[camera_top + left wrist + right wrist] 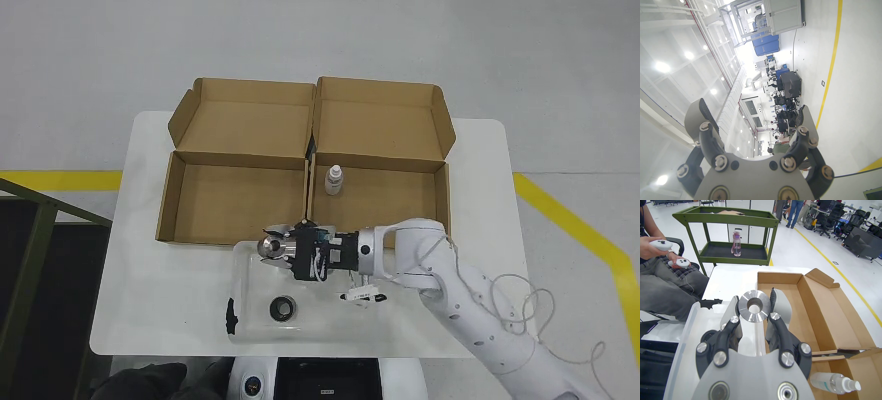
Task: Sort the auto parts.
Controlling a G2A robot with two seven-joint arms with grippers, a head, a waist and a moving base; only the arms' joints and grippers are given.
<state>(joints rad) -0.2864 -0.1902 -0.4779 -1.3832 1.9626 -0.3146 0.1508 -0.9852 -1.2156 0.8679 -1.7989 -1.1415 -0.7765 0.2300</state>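
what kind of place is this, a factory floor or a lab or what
Probably a big open robotics lab or workshop hall. Signs: yellow floor lines, office chairs at workstations, a green cart, and blue machine cabinets under a high, brightly lit ceiling.

Bright, even overhead light floods the hall; lamps (662, 66) bloom into glare in the left wrist view; the ring (754, 317) glints; shadows on the table (480, 160) are soft; wide lenses bend lines near the edges.

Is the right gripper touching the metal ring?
Touching. In the right wrist view, the right gripper clamps the metal ring on both sides.
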